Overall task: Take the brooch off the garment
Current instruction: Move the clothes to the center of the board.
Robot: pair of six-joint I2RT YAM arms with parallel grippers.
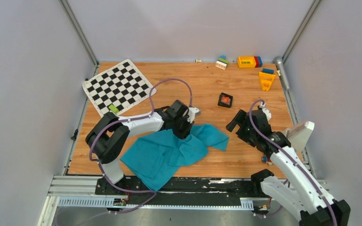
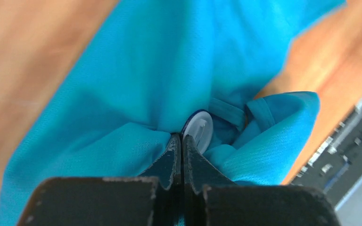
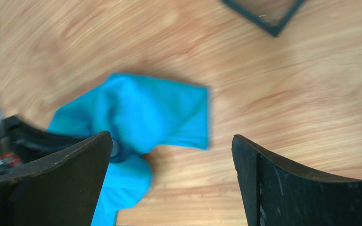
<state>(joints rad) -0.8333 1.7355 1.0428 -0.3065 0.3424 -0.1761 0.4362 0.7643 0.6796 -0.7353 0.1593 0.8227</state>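
The teal-blue garment lies crumpled on the wooden table in front of the left arm. My left gripper presses down on its upper fold. In the left wrist view that gripper is shut, pinching the garment. A round white disc with a dark rim, the brooch, sits in the fabric just past the tips. My right gripper hovers right of the garment, open and empty. In its own view the right gripper stands wide above bare wood, with the garment at its left finger.
A small black square box with something red inside sits behind the right gripper; its corner shows in the right wrist view. A checkered mat with a small green piece lies back left. Coloured toy blocks stand back right.
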